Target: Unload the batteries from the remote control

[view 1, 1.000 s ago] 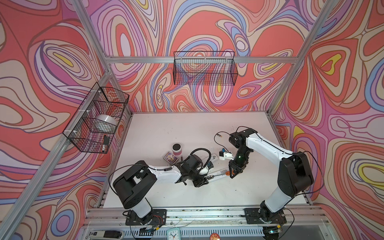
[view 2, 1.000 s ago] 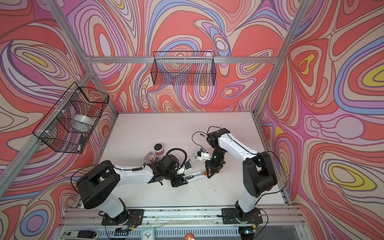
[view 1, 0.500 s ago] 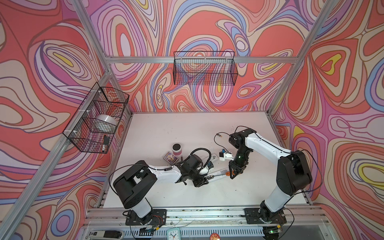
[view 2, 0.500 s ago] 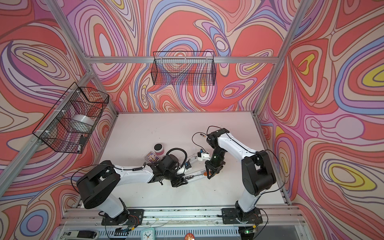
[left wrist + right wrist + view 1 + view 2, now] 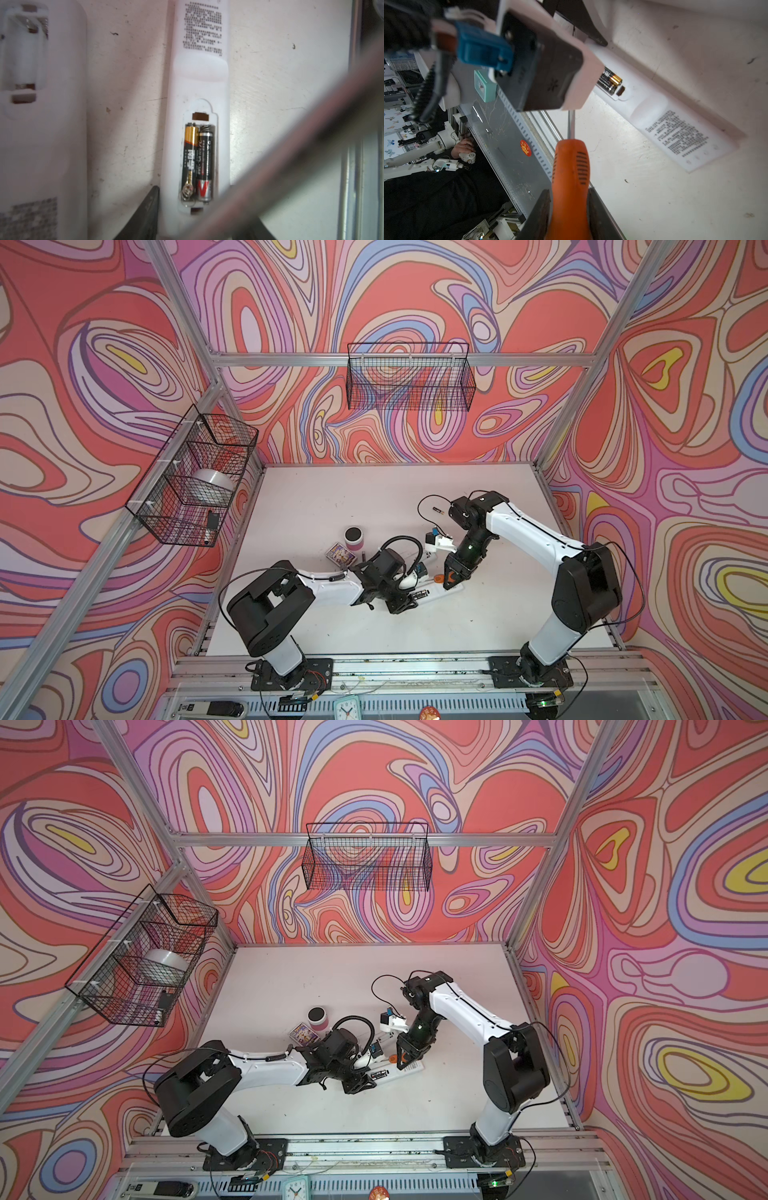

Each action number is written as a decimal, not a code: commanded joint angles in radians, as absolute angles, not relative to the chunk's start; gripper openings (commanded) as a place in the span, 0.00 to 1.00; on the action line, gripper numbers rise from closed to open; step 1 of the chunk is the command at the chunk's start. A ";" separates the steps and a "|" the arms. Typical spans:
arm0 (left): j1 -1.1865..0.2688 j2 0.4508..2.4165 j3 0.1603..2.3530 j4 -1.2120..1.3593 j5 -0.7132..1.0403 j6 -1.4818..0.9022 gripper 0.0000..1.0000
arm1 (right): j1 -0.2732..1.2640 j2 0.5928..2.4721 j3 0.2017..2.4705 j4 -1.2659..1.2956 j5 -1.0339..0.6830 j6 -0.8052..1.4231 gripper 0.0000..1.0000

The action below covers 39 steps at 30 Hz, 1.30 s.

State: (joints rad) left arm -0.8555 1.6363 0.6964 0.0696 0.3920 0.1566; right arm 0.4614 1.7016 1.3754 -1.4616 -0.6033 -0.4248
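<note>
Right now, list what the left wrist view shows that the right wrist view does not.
Only the left wrist view: a second white remote with an empty battery bay, lying beside the first.
Only the right wrist view: the screwdriver, its orange handle clamped in the right gripper; a black-and-white housing with a blue plug, close up; a teal clock.
Both: the open remote with its printed label, and two batteries seated side by side in its bay.
</note>
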 commanded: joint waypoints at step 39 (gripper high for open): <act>-0.850 1.720 0.691 -0.046 0.324 0.137 0.32 | 0.456 1.663 1.370 -1.578 -0.404 -0.412 0.00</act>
State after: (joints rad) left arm -0.8555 1.6531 0.7143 0.0719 0.3817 0.1532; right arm 0.4587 1.6932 1.3808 -1.5547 -0.3794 -0.4065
